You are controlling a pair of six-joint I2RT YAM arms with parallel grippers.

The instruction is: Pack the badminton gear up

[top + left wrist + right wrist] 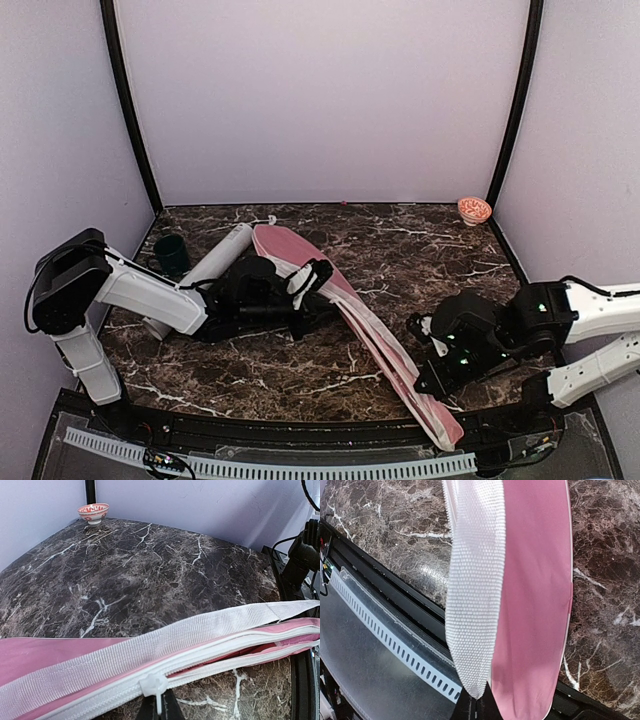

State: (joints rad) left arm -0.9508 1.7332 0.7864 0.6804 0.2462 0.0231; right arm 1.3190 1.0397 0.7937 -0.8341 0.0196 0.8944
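Note:
The large pink racket cover (pixel 345 300) lies diagonally across the table, its narrow end hanging over the near edge. My left gripper (pixel 316 274) sits at its long edge, shut on the white zipper pull (pixel 154 686). In the left wrist view the left gripper (pixel 160 711) pinches the pull's tab; the zip is closed to the left and open to the right. My right gripper (pixel 430 385) is shut on the end of the white woven strap (pixel 470 590) beside the cover's narrow end (pixel 535 605), its fingers (pixel 468 709) low in frame. The pale grey tube (pixel 212 262) lies behind my left arm. Rackets and shuttlecocks are out of sight.
A small dark green cup (pixel 171 254) stands at the back left by the tube. A small orange-patterned bowl (pixel 474 209) sits in the back right corner, also in the left wrist view (pixel 93 512). A black rail with a perforated strip (pixel 395 645) runs along the near edge.

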